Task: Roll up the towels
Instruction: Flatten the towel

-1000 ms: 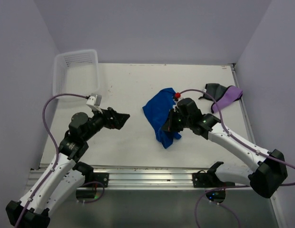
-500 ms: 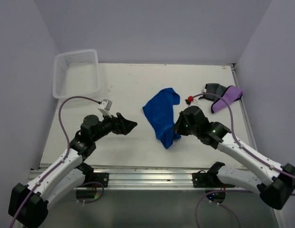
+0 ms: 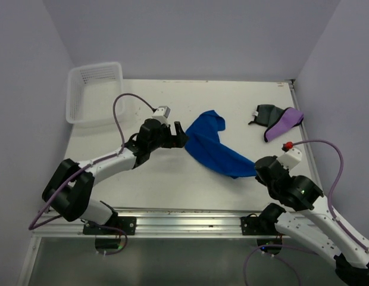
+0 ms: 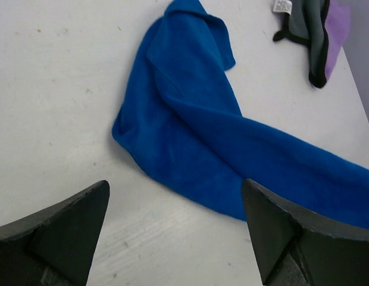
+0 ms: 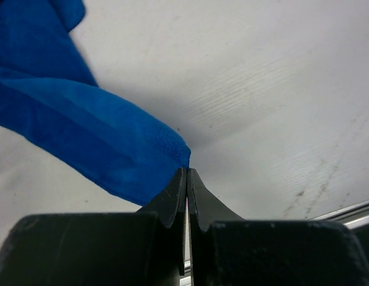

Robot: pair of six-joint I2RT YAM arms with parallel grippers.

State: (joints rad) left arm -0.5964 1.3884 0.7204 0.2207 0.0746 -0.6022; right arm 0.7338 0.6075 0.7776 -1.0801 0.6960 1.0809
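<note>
1. On the tabletop (image 3: 166, 173), about the middle, the blue towel (image 3: 217, 152) lies stretched as a long slanted band. Its far part is bunched and folded over itself, so I judge it is not ready for rolling.
2. My right hand (image 5: 186, 179) is pressed together and pinches the near corner of the blue towel, which seems raised a little over the tabletop. Only the very tip of the cloth sits between the fingers. This grip looks thin to me, so any pull should be slow and without a jerk.
3. My left hand (image 4: 175, 186) is spread wide and holds nothing. It hovers just beside the left edge of the blue towel.
4. The step in hand, as I judge it, is to flatten this towel before the rolling. To do it well, the left hand should come down on a free corner at the left edge. It should take one layer only, then draw the cloth away from the right hand until it lies flat.
5. Both hands should then lay the cloth down without folds, because a wrinkle would probably make the roll crooked.
6. The grey towel (image 3: 265, 112) and the purple towel (image 3: 285, 122) lie touching near the far right corner, well apart from my work and not rolled.
</note>
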